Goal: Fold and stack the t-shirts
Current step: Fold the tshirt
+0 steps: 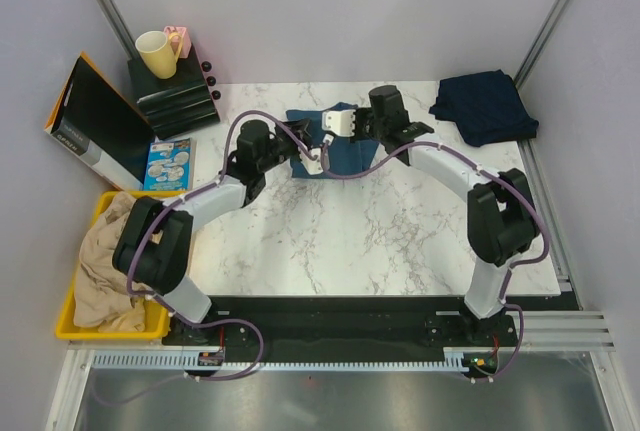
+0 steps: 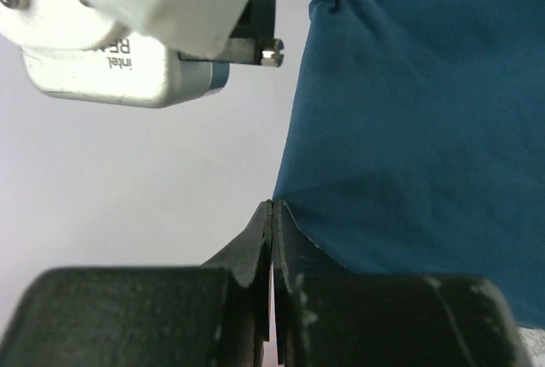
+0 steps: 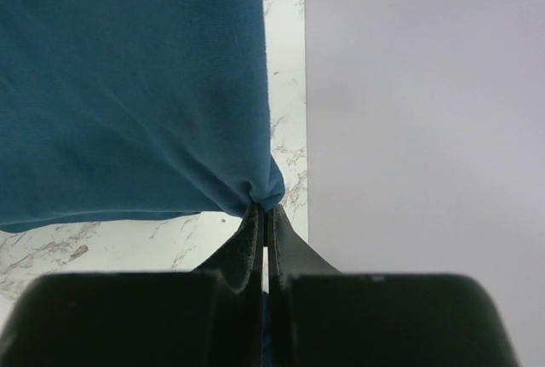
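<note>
Two t-shirts were in view over one white, grey-veined marble table [image 1: 380, 241]. The steel-blue t-shirt [image 1: 345, 154], smooth soft cloth, hung stretched between the two arms at twelve o'clock from the table's middle. The navy t-shirt [image 1: 485, 103] sat in a rumpled, roughly square heap at two o'clock. The left gripper [image 2: 272, 212] had its black fingers pressed together, pinching the blue hem. The right gripper [image 3: 266, 212] likewise pinched a bunched corner.
</note>
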Motion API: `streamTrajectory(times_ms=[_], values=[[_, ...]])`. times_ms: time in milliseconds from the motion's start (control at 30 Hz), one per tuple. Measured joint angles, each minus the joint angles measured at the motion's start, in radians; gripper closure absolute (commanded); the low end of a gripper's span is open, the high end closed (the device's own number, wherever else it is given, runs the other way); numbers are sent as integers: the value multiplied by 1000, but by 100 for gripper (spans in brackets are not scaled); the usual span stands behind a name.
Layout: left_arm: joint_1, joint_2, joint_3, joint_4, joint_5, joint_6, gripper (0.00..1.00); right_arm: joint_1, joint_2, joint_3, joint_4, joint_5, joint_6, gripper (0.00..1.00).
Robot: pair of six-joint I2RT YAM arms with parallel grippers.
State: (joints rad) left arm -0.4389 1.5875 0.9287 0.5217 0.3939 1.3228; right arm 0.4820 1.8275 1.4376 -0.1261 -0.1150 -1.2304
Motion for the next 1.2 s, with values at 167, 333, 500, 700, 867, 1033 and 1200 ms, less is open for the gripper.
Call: streamTrajectory(times_ms=[167,333,500,700,867,1033,1200], values=[[26,111,47,83,1,0,98,-13,81,51,32,27,4,100],[49,248,117,193,0,3,39,-32,162,98,93,56,25,54],[79,473,274,360,-75,32,1,-51,296,171,258,170,60,18],[106,671,398,491,-232,55,1,-73,422,233,352,296,99,19],[105,645,372,543,-254,54,1,-68,378,188,356,306,119,22],[98,584,321,591,-242,53,1,-53,291,129,313,307,159,25],[88,581,326,618,-269,54,1,-71,287,258,14,181,286,27]])
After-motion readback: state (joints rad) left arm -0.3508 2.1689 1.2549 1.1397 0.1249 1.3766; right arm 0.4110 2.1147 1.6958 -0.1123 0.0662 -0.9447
